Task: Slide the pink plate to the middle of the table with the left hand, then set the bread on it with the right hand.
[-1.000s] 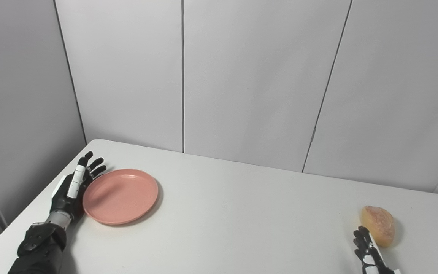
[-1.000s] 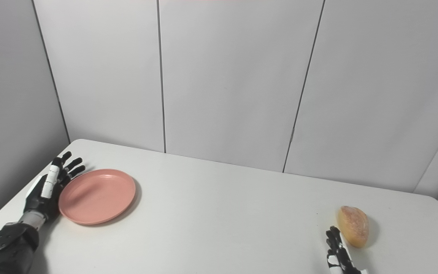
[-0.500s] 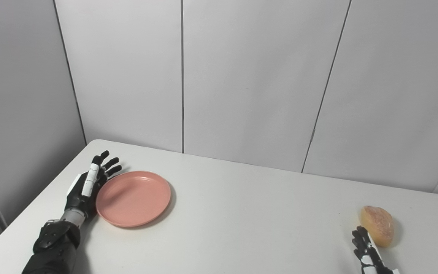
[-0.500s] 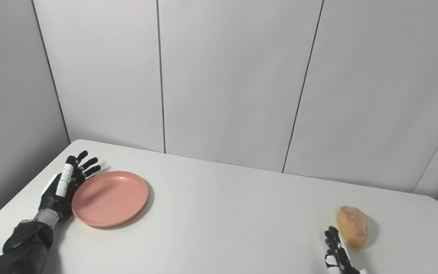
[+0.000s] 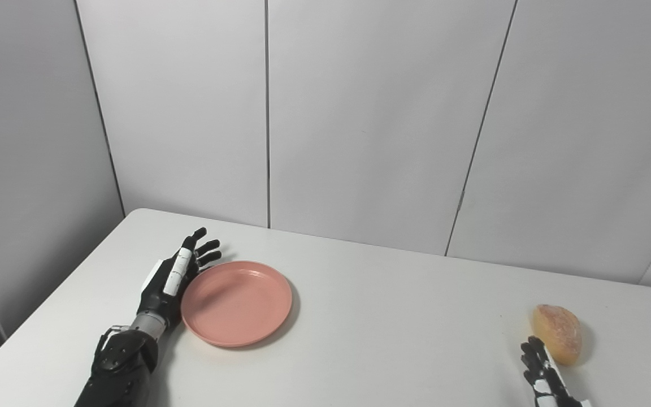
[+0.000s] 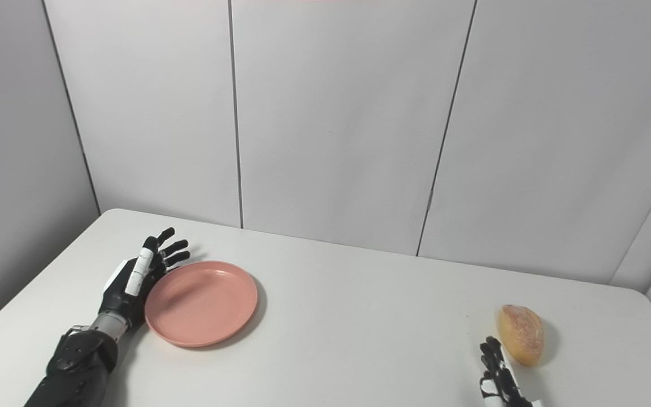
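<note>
The pink plate (image 5: 237, 302) lies flat on the white table (image 5: 370, 316), left of the middle. My left hand (image 5: 174, 278) is open, its fingers stretched out, and its edge rests against the plate's left rim. A golden-brown bread roll (image 5: 558, 333) sits near the table's right side. Only the fingers of my right hand (image 5: 540, 373) show at the bottom edge, spread open, just in front and left of the bread and apart from it.
Grey panelled walls stand close behind the table and along its left side. The table's rounded far-left corner (image 5: 139, 212) is behind the left hand. Bare tabletop stretches between the plate and the bread.
My left hand has pushed the pink plate to the right across the table, staying against its left rim. The right hand and the bread have stayed where they were.
</note>
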Controlling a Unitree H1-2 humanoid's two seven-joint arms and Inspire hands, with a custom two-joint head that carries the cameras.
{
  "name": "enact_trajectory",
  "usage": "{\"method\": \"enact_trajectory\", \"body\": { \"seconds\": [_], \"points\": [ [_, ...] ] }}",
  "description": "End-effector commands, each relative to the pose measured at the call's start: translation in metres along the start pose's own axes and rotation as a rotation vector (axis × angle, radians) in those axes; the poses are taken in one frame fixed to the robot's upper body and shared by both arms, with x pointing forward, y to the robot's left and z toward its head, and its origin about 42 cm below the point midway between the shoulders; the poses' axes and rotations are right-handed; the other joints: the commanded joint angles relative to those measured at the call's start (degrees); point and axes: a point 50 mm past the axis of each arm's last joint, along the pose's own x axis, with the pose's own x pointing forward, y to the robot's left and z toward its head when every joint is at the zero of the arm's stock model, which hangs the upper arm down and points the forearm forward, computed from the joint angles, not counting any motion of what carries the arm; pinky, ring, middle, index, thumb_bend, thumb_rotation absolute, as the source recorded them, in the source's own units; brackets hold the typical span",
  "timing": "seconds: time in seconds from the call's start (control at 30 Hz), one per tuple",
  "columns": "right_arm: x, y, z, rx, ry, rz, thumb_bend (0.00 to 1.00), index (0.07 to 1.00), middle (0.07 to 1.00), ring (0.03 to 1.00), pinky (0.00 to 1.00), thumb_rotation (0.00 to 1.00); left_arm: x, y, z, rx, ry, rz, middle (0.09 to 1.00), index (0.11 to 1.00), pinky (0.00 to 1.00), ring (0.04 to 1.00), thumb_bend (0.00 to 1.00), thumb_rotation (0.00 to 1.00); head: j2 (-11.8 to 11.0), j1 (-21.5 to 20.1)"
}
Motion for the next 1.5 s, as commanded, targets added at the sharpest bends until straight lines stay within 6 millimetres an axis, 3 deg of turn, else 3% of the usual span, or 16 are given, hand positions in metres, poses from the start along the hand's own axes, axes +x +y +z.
{"method": "enact_trajectory", "body": {
  "seconds": [0.0, 0.27, 0.37, 0.6, 1.07, 1.47],
  "points": [
    [-0.017, 0.003, -0.018, 0.021, 0.083, -0.006, 0.82, 0.973, 0.96, 0.979, 1.0, 0.98, -0.01, -0.016, -0.019, -0.013, 0.038, -0.001, 0.856, 0.924, 0.77, 0.836, 1.0, 0.88, 0.1, 0.1],
    [-0.016, 0.005, -0.018, 0.023, 0.09, -0.006, 0.83, 0.969, 0.958, 0.974, 1.0, 0.98, -0.014, -0.038, -0.028, -0.022, 0.039, 0.0, 0.867, 0.922, 0.8, 0.842, 1.0, 0.91, 0.1, -0.3],
    [-0.016, 0.005, -0.018, 0.02, 0.091, -0.003, 0.83, 0.972, 0.959, 0.972, 1.0, 0.98, -0.017, -0.044, -0.031, -0.037, 0.043, -0.006, 0.876, 0.946, 0.86, 0.862, 1.0, 0.91, 0.1, -0.4],
    [-0.014, 0.007, -0.018, 0.014, 0.089, 0.004, 0.83, 0.969, 0.958, 0.966, 1.0, 0.98, -0.02, -0.055, -0.042, -0.004, 0.068, 0.012, 0.877, 0.924, 0.77, 0.851, 1.0, 0.89, 0.3, -1.0],
    [-0.013, 0.023, -0.01, -0.003, 0.07, 0.008, 0.81, 0.966, 0.952, 0.946, 1.0, 1.0, -0.026, -0.077, -0.044, 0.009, 0.063, 0.031, 0.904, 0.943, 0.75, 0.858, 1.0, 0.88, 2.1, -6.5],
    [-0.011, 0.036, -0.001, 0.003, 0.064, 0.008, 0.83, 0.97, 0.956, 0.954, 1.0, 1.0, -0.04, -0.126, -0.039, 0.023, 0.044, -0.068, 0.944, 0.965, 0.79, 0.91, 0.99, 0.89, 3.3, -9.7]
  ]
}}
